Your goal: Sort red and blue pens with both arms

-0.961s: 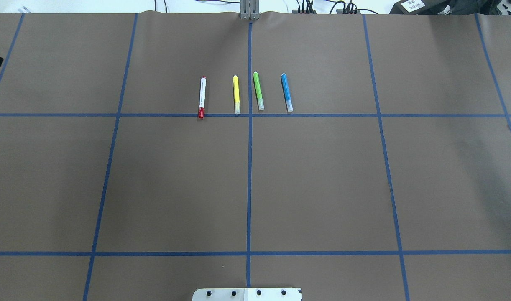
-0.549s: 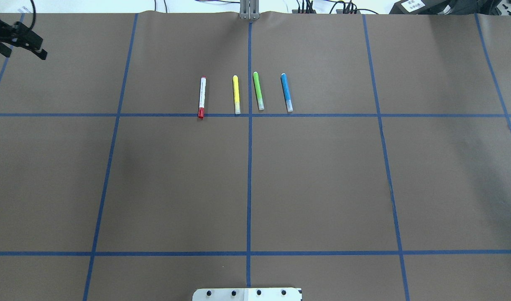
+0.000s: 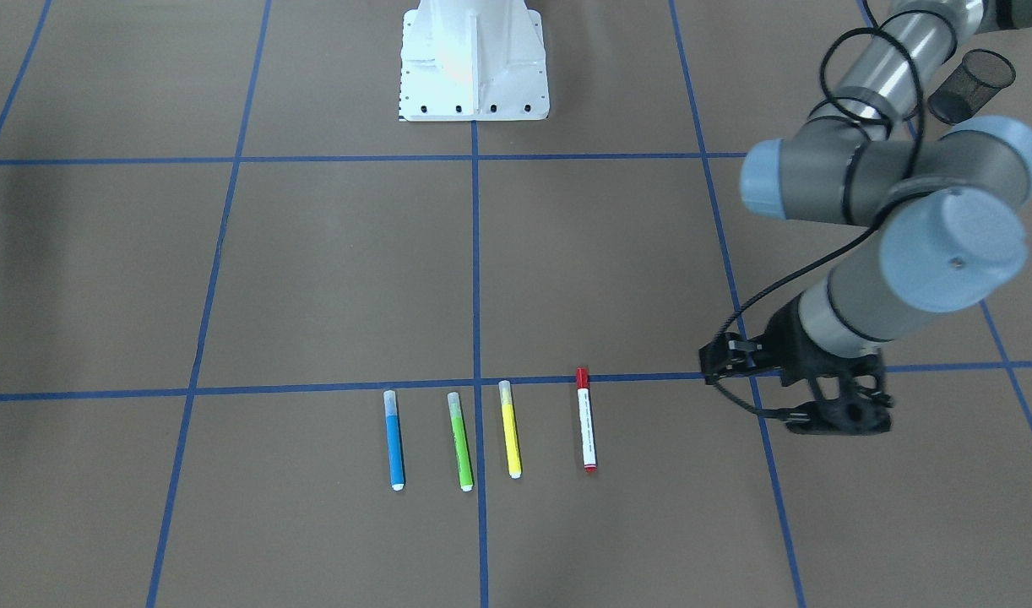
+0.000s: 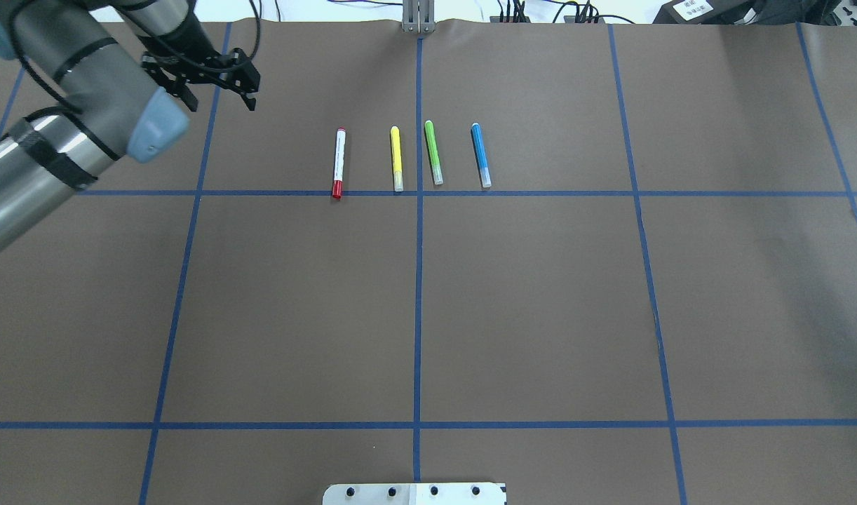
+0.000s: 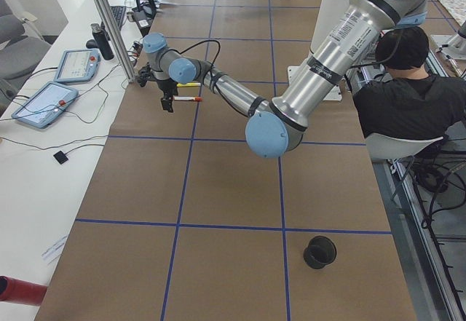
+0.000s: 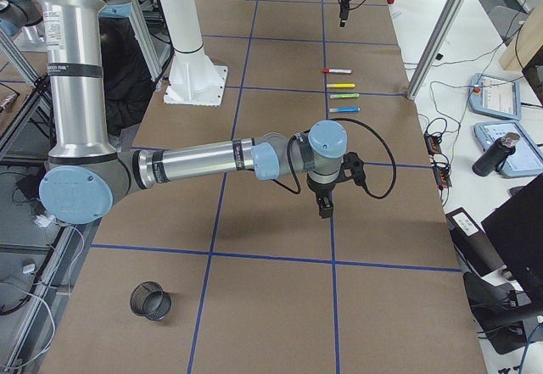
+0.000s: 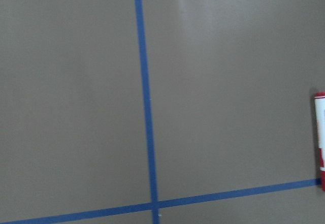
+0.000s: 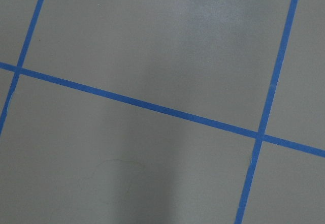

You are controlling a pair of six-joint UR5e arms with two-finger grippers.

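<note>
Four pens lie side by side on the brown table. The red pen [image 4: 339,163] [image 3: 585,431] has a white barrel and a red cap and is leftmost in the overhead view. The blue pen [image 4: 480,154] [image 3: 393,439] is rightmost there. My left gripper [image 4: 220,104] [image 3: 757,393] hovers open and holds nothing, to the left of the red pen and slightly beyond it. The left wrist view catches the red pen [image 7: 320,132] at its right edge. My right gripper [image 6: 325,207] shows in the exterior right view, over bare table well short of the pens. I cannot tell whether it is open or shut.
A yellow marker [image 4: 396,158] and a green marker [image 4: 433,152] lie between the two pens. A black mesh cup [image 3: 972,83] stands behind my left arm and another mesh cup [image 6: 150,299] on my right side. The white pedestal [image 3: 472,63] is at the near edge. A person [image 5: 408,95] sits beside the table.
My left arm has swept in from the table's left edge toward the pens; its gripper is now near the red pen. The pens have not moved.
</note>
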